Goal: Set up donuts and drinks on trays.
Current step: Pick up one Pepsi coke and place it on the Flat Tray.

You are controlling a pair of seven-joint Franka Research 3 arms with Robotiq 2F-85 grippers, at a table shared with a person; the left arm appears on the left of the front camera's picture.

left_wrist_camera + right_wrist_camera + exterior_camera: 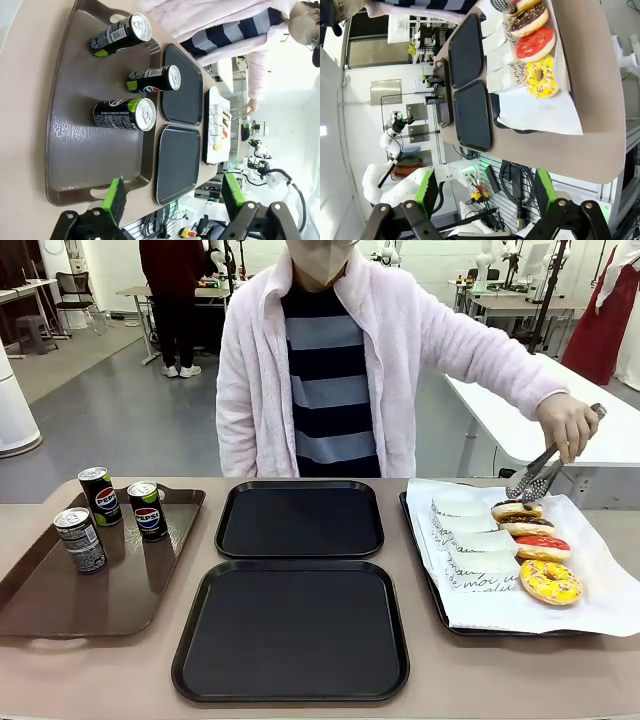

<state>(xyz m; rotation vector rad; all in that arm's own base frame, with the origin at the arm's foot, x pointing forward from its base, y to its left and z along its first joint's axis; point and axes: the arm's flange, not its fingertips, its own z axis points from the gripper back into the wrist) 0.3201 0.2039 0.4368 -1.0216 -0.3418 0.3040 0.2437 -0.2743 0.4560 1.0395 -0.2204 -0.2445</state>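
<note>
I'm looking down both wrists from my side of the table. My left gripper is standing fully open with nothing between its pads. My right gripper is gaping the same way, also empty.

The 2 black trays are lying bare at centre, one at 12 o'clock of the other. At 9 o'clock of them, 3 cans are standing upright on the brown tray. I'm judging them stiff, smooth and probably slippery, so I'm planning a mid-body pinch across the wall.

At 3 o'clock, 4 donuts are lying in a row on the paper-lined tray, beside white boxes. They're looking soft, sticky-glazed and easily dented, so I'm favouring a light hold on the outer edge, or on the box. The person's hand is holding tongs just above the row's far end.
</note>
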